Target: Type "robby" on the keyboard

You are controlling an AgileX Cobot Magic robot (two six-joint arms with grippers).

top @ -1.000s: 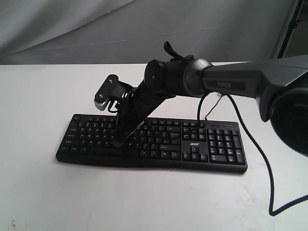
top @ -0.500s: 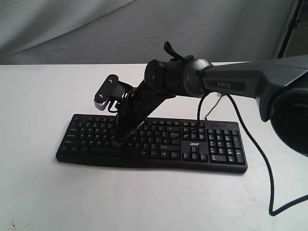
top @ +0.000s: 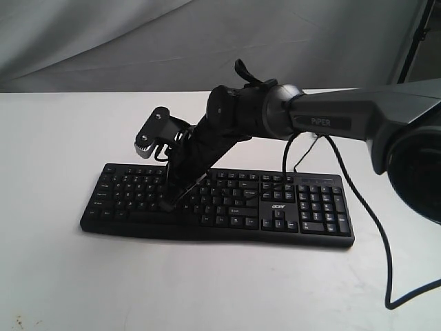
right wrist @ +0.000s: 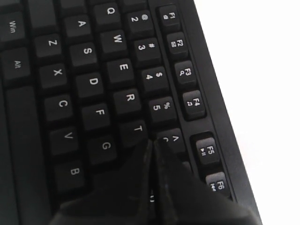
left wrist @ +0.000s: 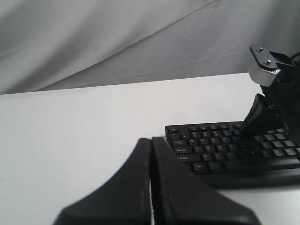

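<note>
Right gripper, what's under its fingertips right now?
The keyboard. The shut right gripper has its tips over the gap between the T key and the caret key. Whatever key lies directly beneath is hidden by it.

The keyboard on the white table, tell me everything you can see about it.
The wide black plastic keyboard is full-size, with small white key legends, a number pad at its right end in the exterior view, and a white acer logo above the arrow keys. It lies flat on the white table. The right gripper, fingers shut, points down into its letter block. The right wrist view puts the tip beside the T key. Whether it presses a key cannot be told.
</note>
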